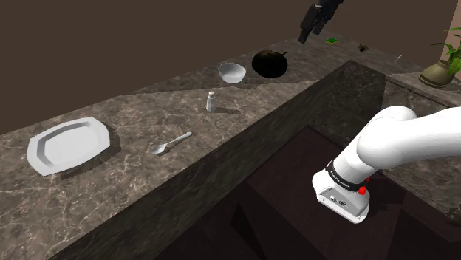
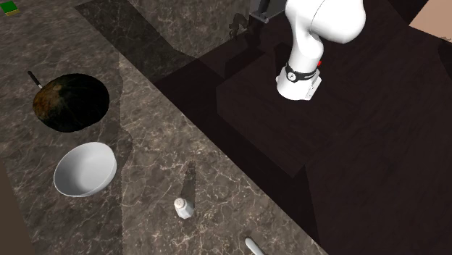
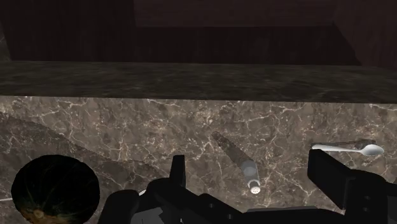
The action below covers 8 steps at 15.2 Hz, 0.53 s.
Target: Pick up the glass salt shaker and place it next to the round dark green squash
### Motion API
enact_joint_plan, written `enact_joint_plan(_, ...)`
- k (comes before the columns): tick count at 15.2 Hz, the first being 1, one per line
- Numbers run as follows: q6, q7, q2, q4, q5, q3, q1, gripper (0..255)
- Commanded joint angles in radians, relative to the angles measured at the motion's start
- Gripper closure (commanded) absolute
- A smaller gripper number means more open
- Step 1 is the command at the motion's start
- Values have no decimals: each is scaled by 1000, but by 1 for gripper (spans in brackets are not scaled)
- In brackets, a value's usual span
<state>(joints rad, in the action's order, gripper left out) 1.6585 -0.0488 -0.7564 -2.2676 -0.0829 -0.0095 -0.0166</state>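
Observation:
The salt shaker is a small pale bottle with a perforated cap, standing upright on the dark marble counter. It also stands in the second exterior view. The round squash looks almost black with brownish-green mottling and a thin stem. It lies further along the counter, beyond a white bowl. My black gripper hangs high above the counter near the squash, well clear of the shaker. In the wrist view the gripper is open, and the shaker shows far below between its fingers, with the squash off to one side.
A white bowl sits between shaker and squash. A spoon and a white plate lie toward the shoulder view's left. A small green item and a potted plant are at the far end. The counter drops off to a dark lower level.

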Motion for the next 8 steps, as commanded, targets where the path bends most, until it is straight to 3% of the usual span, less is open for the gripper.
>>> enact_joint_plan(1, 0, 0, 0, 0, 0, 0, 0, 0)
enact_joint_plan(8, 231, 145, 120, -107, 27, 67, -6, 0)
